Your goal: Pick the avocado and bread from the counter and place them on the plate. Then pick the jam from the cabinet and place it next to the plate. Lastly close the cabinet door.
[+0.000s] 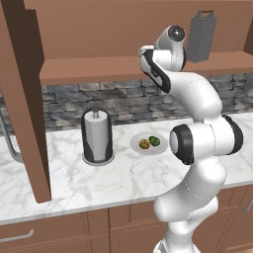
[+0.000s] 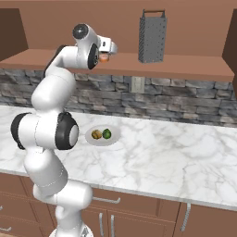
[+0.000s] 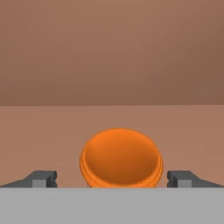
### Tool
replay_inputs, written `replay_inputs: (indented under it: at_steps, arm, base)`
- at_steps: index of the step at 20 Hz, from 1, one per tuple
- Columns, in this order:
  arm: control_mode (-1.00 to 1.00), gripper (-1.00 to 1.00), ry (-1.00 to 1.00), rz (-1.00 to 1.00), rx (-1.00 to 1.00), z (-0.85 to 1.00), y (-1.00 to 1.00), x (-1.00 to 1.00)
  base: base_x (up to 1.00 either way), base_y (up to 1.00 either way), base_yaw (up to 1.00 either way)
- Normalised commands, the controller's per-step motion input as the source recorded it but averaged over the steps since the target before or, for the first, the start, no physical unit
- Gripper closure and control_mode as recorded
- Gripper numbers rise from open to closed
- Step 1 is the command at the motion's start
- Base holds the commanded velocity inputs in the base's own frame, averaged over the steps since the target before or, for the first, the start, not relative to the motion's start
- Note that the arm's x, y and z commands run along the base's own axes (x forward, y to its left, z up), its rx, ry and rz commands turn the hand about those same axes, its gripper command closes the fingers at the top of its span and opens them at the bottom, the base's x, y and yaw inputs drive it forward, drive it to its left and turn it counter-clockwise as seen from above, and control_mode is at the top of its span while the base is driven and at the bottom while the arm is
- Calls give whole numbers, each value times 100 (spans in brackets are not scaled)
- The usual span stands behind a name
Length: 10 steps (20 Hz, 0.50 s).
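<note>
Two dark fingertips (image 3: 43, 178) of the gripper (image 3: 117, 179) stand spread wide apart, with the jam (image 3: 120, 158) sitting between them on the cabinet (image 2: 185, 69) shelf, touching neither. Left of the grater (image 2: 152, 37), the jar stays unpinched.

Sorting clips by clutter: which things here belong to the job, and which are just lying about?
Job:
avocado
bread
plate
jam, between the open gripper tips
cabinet
cabinet door
counter

Lying about:
grater
paper-towel holder
</note>
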Motion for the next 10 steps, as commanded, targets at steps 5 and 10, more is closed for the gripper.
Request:
replay_inputs:
  at_steps: [5,10]
  arm:
    - [-100,-100,1,0,-2,-24,-12,18]
    - [-100,-100,0,0,-3,-18,-1,22]
  base:
    - [0,0,0]
    - [0,0,0]
